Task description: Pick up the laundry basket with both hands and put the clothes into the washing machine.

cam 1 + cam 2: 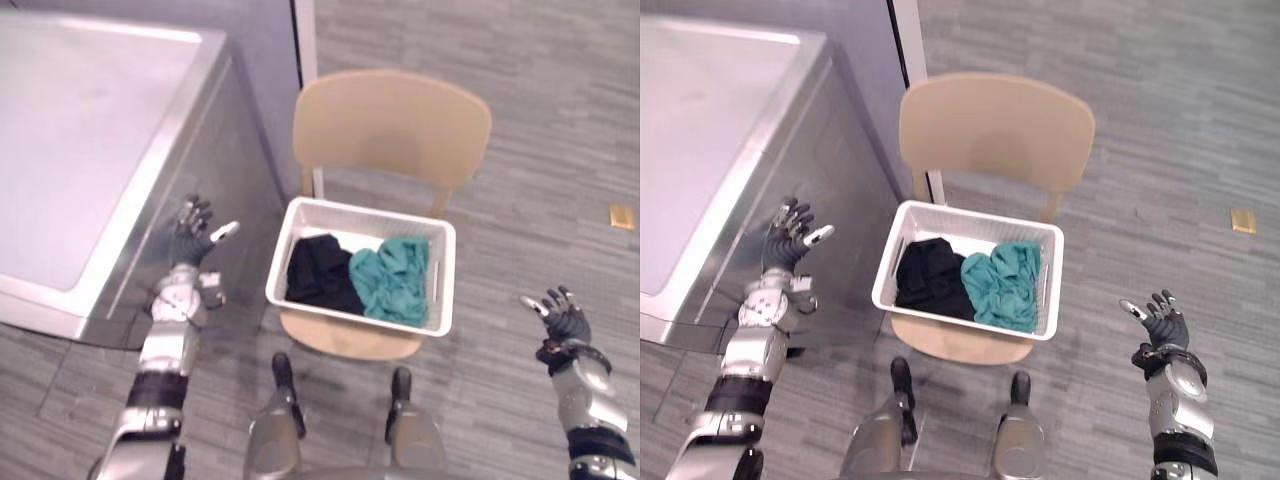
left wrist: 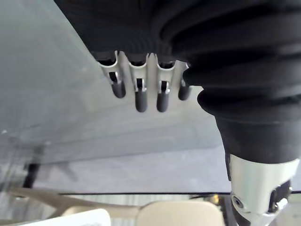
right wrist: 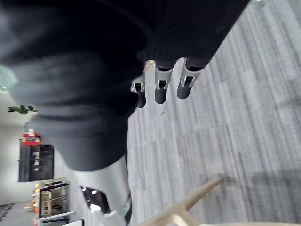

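The white laundry basket (image 1: 372, 213) sits on the seat of a tan chair (image 1: 390, 125) at the centre of the frame. Inside it, a black garment (image 1: 322, 272) lies on the left and a teal garment (image 1: 393, 280) on the right, the two touching. The grey washing machine (image 1: 90, 130) occupies the upper left. The left robot hand (image 1: 192, 238) hovers at centre left beside the machine's right side, fingers spread, holding nothing. The right robot hand (image 1: 562, 318) is at lower right over the grey floor (image 1: 520, 120), fingers likewise spread and empty. Both hands are well apart from the basket.
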Tool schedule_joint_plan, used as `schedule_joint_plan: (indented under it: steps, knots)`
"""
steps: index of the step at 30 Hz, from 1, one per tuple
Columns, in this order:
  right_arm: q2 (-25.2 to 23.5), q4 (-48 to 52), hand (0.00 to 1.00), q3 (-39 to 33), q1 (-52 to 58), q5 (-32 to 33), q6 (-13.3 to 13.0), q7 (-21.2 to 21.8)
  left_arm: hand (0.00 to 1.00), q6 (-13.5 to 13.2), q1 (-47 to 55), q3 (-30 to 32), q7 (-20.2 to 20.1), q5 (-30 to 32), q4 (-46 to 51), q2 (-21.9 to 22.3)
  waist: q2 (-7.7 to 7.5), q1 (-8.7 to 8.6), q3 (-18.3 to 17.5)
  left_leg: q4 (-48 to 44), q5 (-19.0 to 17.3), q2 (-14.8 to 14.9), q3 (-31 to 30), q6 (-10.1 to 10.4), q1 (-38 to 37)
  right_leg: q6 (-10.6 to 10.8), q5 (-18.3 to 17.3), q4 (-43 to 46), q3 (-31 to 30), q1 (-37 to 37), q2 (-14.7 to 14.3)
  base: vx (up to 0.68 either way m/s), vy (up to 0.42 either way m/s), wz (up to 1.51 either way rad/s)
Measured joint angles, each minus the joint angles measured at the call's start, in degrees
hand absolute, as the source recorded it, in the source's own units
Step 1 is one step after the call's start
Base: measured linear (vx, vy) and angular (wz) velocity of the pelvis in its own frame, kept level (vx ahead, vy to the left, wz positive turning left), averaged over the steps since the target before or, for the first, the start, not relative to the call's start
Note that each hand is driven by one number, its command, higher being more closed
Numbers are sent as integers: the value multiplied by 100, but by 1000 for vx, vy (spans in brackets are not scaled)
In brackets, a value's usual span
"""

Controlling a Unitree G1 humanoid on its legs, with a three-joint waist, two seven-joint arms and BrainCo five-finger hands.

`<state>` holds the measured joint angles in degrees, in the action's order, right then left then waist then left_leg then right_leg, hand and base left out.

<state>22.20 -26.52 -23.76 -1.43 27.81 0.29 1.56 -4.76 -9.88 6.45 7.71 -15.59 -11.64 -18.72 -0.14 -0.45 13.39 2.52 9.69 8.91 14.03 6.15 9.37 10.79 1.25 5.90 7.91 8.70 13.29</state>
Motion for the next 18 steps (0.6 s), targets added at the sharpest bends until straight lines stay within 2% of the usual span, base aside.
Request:
schedule_joint_plan:
  steps: [2,5,9,10,12,15,16,18]
  knots:
    - [-400,371,0,-83,305,-135,-25,3,0,-51,470,126,-22,-108,390,299,14,-15,-176,124,-19,-21,-14,25,-211,16,-68,-10,23,-174,6,65,4,7]
    - [-1192,953,0,-22,992,-199,-27,34,0,-75,1338,162,-141,-358,1077,991,113,-28,-477,276,-8,-68,-169,14,-477,13,-208,9,215,-484,32,56,1,25]
    - [-1798,1037,0,419,1536,-194,-28,115,0,-81,2272,-109,-277,-625,1583,1704,252,-18,-711,281,-11,-110,-265,14,-738,9,-277,-6,329,-801,70,11,4,15]
    - [-1871,1036,0,514,1594,-194,-27,129,0,-75,2375,-195,-284,-712,1577,1760,280,-16,-739,281,-11,-107,-289,14,-760,9,-285,-10,352,-860,66,-9,-10,14]
    - [-2047,979,0,902,1800,-196,-26,158,0,-63,2680,-503,-382,-1002,1452,1928,336,-18,-801,281,-14,-97,-411,21,-845,8,-305,-7,478,-1013,53,-38,-16,26]
    - [-2116,556,0,1540,1929,-204,-36,202,0,-3,2771,-967,-415,-1207,582,1966,330,-10,-805,248,-34,-76,-616,36,-1036,-12,-449,12,633,-1360,25,-68,-12,33]
    - [-2112,227,0,1788,1915,-224,-44,197,0,115,2800,-1097,-419,-1298,76,1951,300,-2,-822,218,-48,-28,-662,21,-1085,-24,-498,52,652,-1438,-24,-88,-17,21]
    - [-2115,10,0,1951,1851,-332,-106,196,0,214,2868,-1133,-438,-1298,-291,1945,304,-4,-823,121,-83,30,-735,66,-1077,-50,-544,103,667,-1489,-91,-103,-38,18]
